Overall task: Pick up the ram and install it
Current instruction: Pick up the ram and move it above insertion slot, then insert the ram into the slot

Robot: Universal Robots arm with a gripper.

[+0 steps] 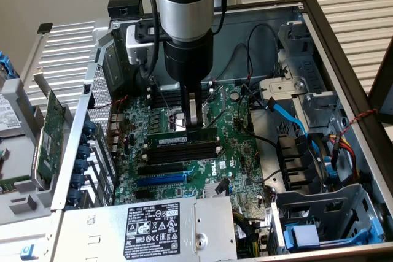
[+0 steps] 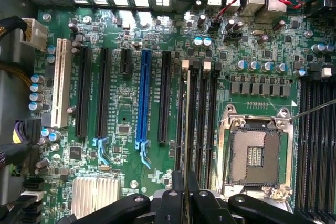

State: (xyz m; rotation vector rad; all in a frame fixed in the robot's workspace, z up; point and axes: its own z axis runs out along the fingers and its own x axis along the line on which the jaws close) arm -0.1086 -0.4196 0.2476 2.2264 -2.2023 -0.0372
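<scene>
In the exterior view the ram (image 1: 182, 140), a long green stick with a white label strip, is held level and on edge inside the open computer case. My gripper (image 1: 194, 126) comes straight down from above and is shut on its upper edge near the middle. The stick hangs along the bank of black memory slots (image 1: 184, 153) beside the CPU socket (image 2: 257, 153). I cannot tell whether it touches a slot. In the wrist view the ram (image 2: 185, 114) shows edge-on as a thin line running out from my gripper (image 2: 185, 187), parallel to the black slots (image 2: 202, 114).
A green expansion card (image 1: 46, 133) stands outside the case at the exterior view's left. The labelled power supply (image 1: 153, 225) fills the near side. A blue cable (image 1: 288, 115) and drive cages (image 1: 325, 213) crowd the exterior view's right. A blue card slot (image 2: 143, 98) and a heatsink (image 2: 95, 195) lie nearby.
</scene>
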